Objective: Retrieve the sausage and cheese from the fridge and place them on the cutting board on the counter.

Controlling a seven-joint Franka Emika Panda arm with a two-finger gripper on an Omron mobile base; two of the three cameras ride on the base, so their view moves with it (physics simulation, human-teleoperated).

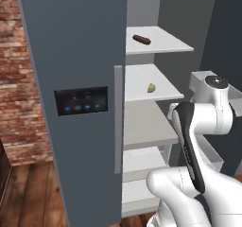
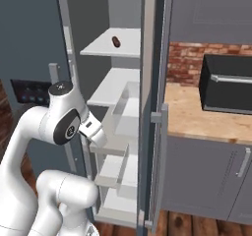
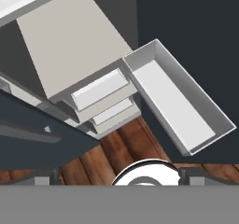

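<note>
The fridge (image 1: 71,79) stands with its right door swung open, showing white shelves. The dark reddish sausage (image 1: 141,39) lies on the upper shelf, and it is also in the right base view as the sausage (image 2: 116,42). One shelf lower sits the pale cheese wedge (image 1: 151,87). My gripper (image 2: 98,134) hangs low in front of the middle shelves, well below both foods and pointing down. In the hand view the gripper (image 3: 119,176) is open, its fingertips (image 3: 46,176) wide apart with nothing between them. The wooden counter (image 2: 197,117) lies right of the fridge. The cutting board is out of view.
The open fridge door (image 2: 152,107) stands edge-on between the shelves and the counter, carrying white door bins (image 3: 177,101). A black microwave (image 2: 229,82) sits on the counter. A brick wall (image 1: 19,79) is left of the fridge, over a wooden floor (image 3: 116,148).
</note>
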